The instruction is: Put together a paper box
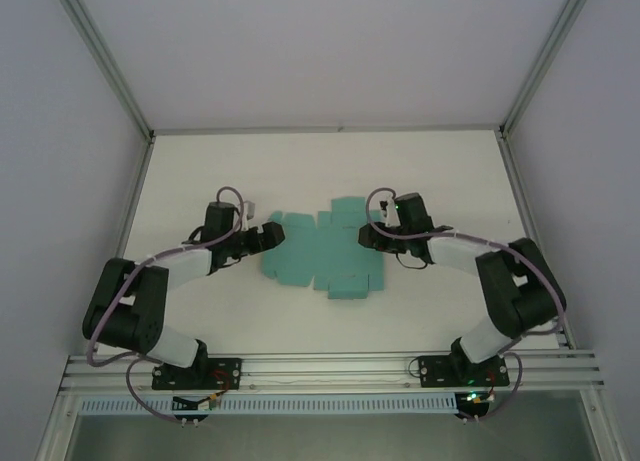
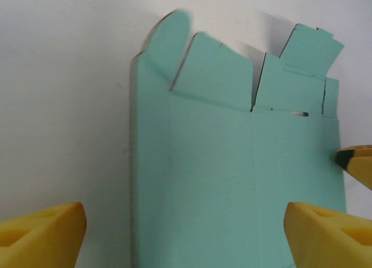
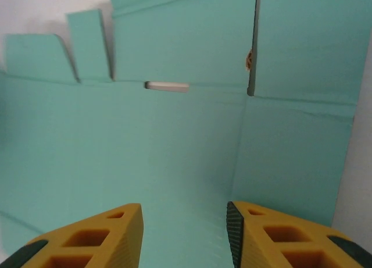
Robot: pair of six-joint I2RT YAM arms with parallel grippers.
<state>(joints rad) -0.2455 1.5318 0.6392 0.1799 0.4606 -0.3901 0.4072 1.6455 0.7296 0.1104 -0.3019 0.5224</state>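
1. Paper box [image 1: 325,256]: a flat teal die-cut sheet, unfolded, lying mid-surface [image 1: 200,181] between the two arms.
2. Left fingers [image 1: 272,233]: at the sheet's left edge when seen from above. The wrist view shows them spread wide and holding nothing, one over bare surface and the other over card.
3. Right fingers [image 1: 368,237]: at the sheet's right side. The wrist view shows a narrower gap with nothing gripped and card beneath.
4. Slot [image 3: 167,86]: cut along a crease and plain from the wrists, but too small to make out from above.
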